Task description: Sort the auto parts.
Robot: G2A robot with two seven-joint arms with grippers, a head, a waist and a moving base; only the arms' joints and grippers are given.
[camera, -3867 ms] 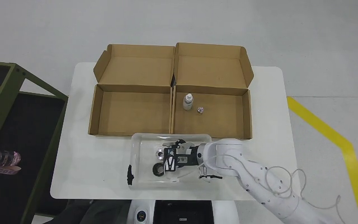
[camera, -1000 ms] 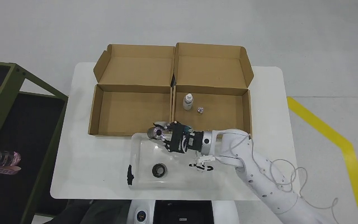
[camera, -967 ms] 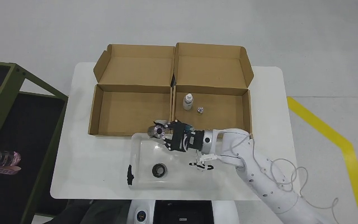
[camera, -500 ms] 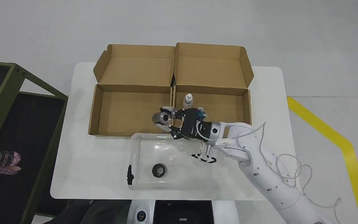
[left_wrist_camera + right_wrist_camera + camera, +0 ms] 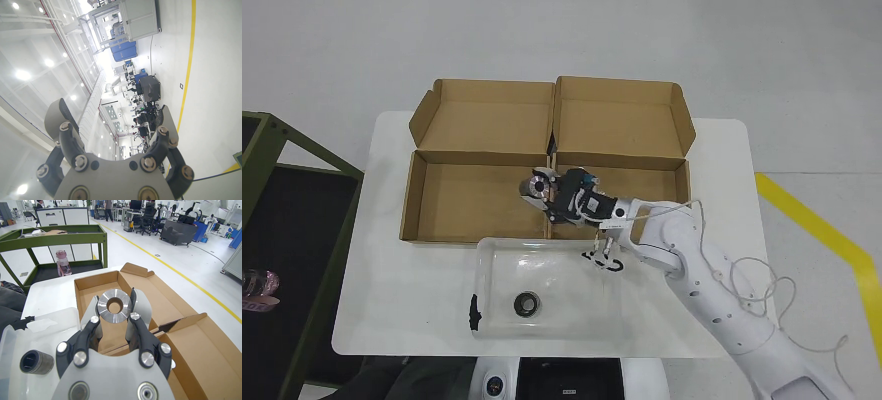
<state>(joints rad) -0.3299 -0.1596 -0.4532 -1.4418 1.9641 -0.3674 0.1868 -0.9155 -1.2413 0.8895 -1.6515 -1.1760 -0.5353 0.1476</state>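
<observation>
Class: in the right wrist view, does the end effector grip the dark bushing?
No, the end effector grips a silver ring; the bushing lies in the bin.

On the counter (image 5: 712, 160), the left box (image 5: 477, 205) and right box (image 5: 652, 205) stand side by side at 12 o'clock, the tub (image 5: 492, 262) touching them at 6 o'clock with a bushing (image 5: 528, 301) in it, and the right gripper (image 5: 540, 188) holds a ring (image 5: 536, 185) between its jaws over the left box's 3 o'clock end.

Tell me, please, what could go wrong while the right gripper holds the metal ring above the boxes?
1. The right gripper grips the metal ring only by its rim; it might slip.
2. The ring hangs close to the wall between left box and right box, so it could land astray.
</observation>
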